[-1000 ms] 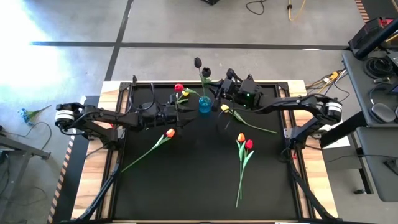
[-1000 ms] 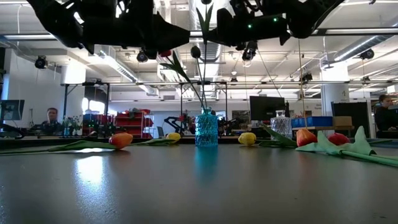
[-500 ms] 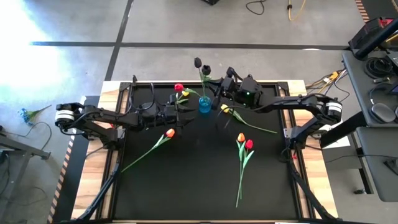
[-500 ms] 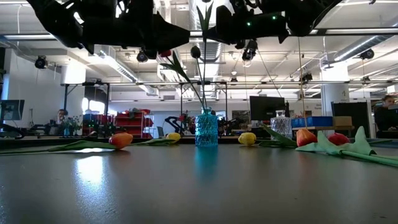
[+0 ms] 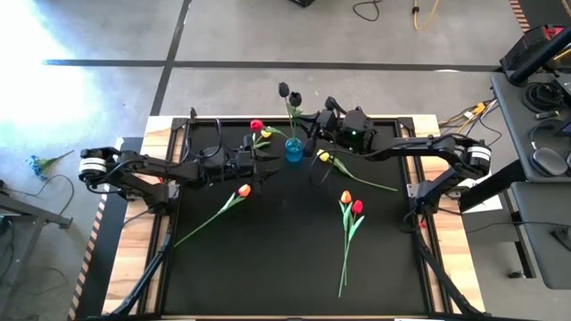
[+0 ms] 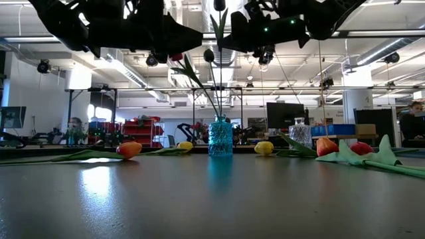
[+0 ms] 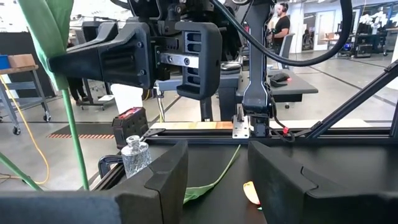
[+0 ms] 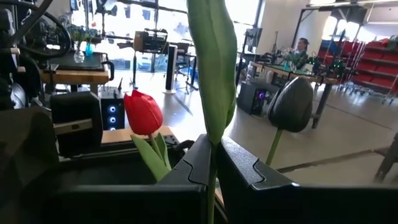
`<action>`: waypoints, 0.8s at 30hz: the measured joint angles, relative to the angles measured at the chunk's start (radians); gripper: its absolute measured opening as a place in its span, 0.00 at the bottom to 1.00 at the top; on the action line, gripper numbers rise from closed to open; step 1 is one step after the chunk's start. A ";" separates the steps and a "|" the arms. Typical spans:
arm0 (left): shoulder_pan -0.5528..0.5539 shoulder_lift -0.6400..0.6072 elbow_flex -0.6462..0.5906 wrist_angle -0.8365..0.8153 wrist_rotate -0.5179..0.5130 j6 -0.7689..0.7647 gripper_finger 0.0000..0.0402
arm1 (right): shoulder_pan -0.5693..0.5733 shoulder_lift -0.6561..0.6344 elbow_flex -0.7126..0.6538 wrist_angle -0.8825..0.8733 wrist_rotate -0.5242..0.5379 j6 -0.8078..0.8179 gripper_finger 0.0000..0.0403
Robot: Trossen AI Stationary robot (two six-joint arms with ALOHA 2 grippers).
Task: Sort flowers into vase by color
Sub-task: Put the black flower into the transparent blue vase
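On the near part of the black table (image 5: 268,267), an orange tulip (image 5: 345,197) and a red tulip (image 5: 357,207) lie side by side, heads toward the far side, their stems running toward the near edge. To their left another orange tulip (image 5: 244,190) lies on a slant, its stem reaching to the near left. Farther back, a yellow tulip (image 5: 322,154) lies just right of the blue vase (image 5: 293,149), under my right arm.

My left gripper (image 7: 217,168) hangs above the table just left of the vase, fingers spread, nothing between them. A small yellow head (image 5: 266,133) shows beside it.

My right gripper (image 8: 210,171) is up high, just right of the vase, and its fingers are clamped on the green stem (image 8: 212,93) of a dark tulip (image 5: 295,102).

In the vase stand a red tulip (image 5: 257,126) leaning left and a near-black tulip (image 5: 284,89) reaching beyond the far edge. A small clear bottle (image 7: 134,155) stands at the right side.
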 joint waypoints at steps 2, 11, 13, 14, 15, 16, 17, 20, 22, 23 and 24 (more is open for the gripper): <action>0.000 0.000 0.000 0.000 0.000 0.000 0.38 | 0.000 0.009 0.000 0.002 0.000 0.018 0.03; 0.000 0.000 0.000 -0.001 0.000 -0.001 0.38 | -0.002 0.109 0.010 0.015 0.001 0.038 0.03; 0.000 0.000 0.000 -0.001 0.000 -0.003 0.38 | -0.002 0.134 0.022 0.015 0.002 0.038 0.03; 0.000 0.000 0.000 -0.001 0.000 -0.003 0.38 | -0.002 0.145 0.029 0.015 0.002 0.038 0.03; 0.000 0.000 0.000 -0.002 0.000 -0.004 0.38 | -0.002 0.157 0.034 0.016 0.004 0.037 0.03; 0.000 0.000 0.000 -0.002 0.000 -0.008 0.38 | -0.002 0.168 0.040 0.016 0.012 0.034 0.03; 0.000 0.000 0.000 -0.003 0.000 -0.013 0.38 | -0.002 0.178 0.045 0.016 0.027 0.034 0.03; 0.000 0.000 0.000 -0.010 0.000 -0.022 0.38 | -0.002 0.198 0.046 0.014 0.053 0.024 0.03; 0.000 0.000 -0.001 -0.011 0.000 -0.022 0.38 | -0.002 0.203 0.046 0.010 0.057 0.024 0.03; 0.000 0.000 -0.001 -0.011 0.000 -0.022 0.38 | -0.002 0.203 0.046 0.009 0.063 0.025 0.03; 0.000 0.000 -0.001 -0.015 0.000 -0.022 0.38 | -0.002 0.202 0.046 0.008 0.074 0.031 0.03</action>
